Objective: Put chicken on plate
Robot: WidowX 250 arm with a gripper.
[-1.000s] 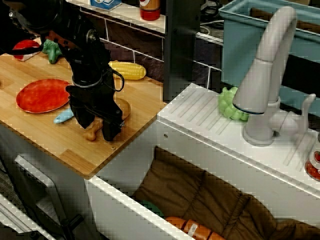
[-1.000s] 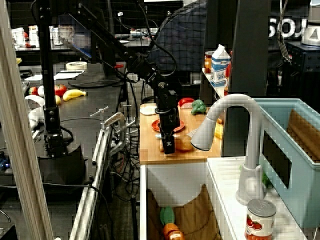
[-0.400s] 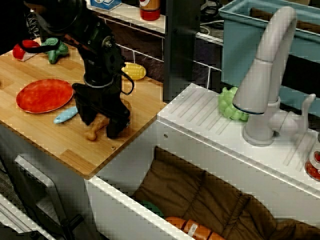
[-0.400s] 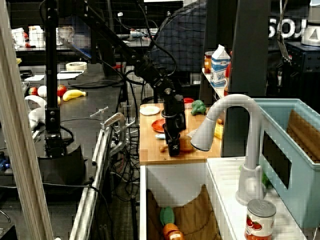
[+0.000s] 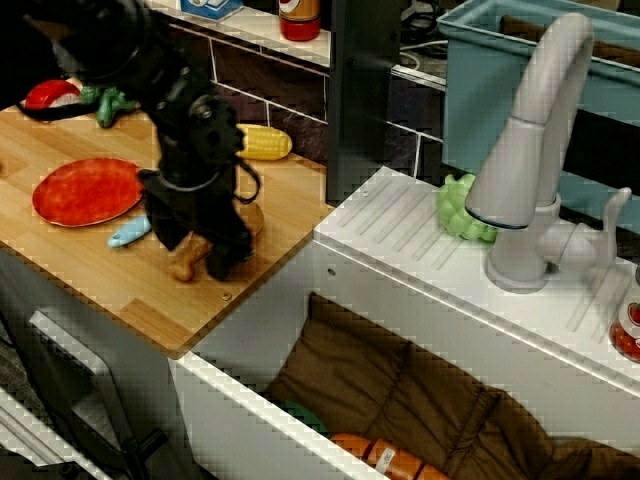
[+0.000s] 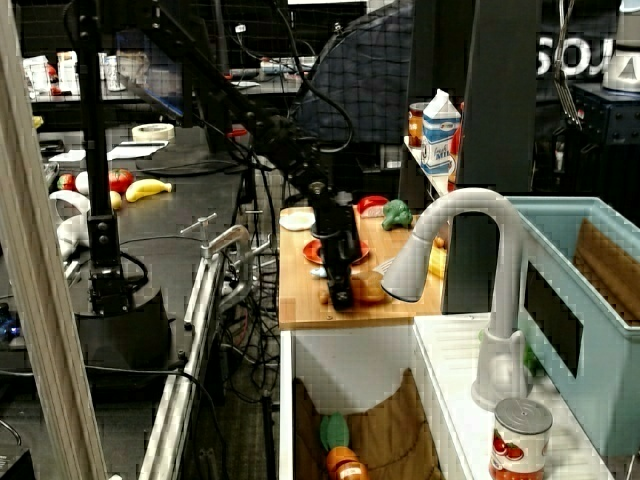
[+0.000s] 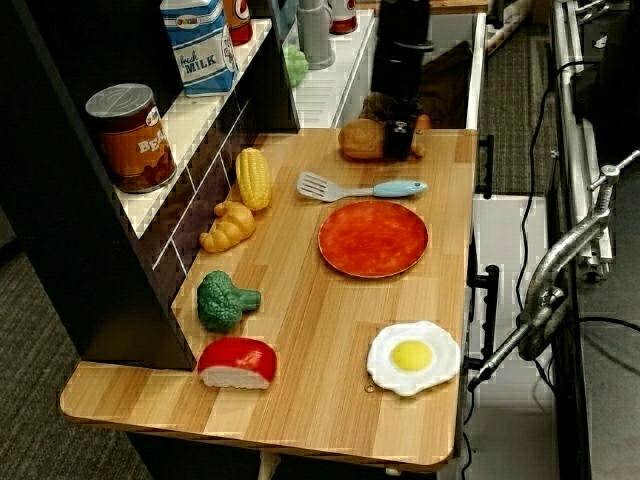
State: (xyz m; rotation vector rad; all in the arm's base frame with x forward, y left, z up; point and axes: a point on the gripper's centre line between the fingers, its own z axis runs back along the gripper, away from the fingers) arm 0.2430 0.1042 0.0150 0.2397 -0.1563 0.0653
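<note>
The chicken [image 5: 243,216] is a golden-brown drumstick lying on the wooden counter, its bone end toward the front edge. It also shows in the top view [image 7: 360,139] and the side view [image 6: 370,288]. My black gripper [image 5: 197,252] is down over it. Its jaws stand apart, one on each side of the thin bone end, and the drumstick rests on the wood. The gripper shows too in the side view [image 6: 340,292] and the top view [image 7: 400,140]. The red-orange plate [image 5: 88,190] lies to the gripper's left, bare, and appears in the top view [image 7: 373,238].
A spatula with a light blue handle [image 7: 360,187] lies between chicken and plate. Corn [image 7: 252,177], a croissant [image 7: 228,226], broccoli [image 7: 222,300], a red-and-white piece [image 7: 238,362] and a fried egg [image 7: 413,355] sit on the counter. The sink [image 5: 400,400] adjoins it on the right.
The gripper swung a little to the right, then back to the left, staying low over the drumstick. The drumstick has not visibly moved.
</note>
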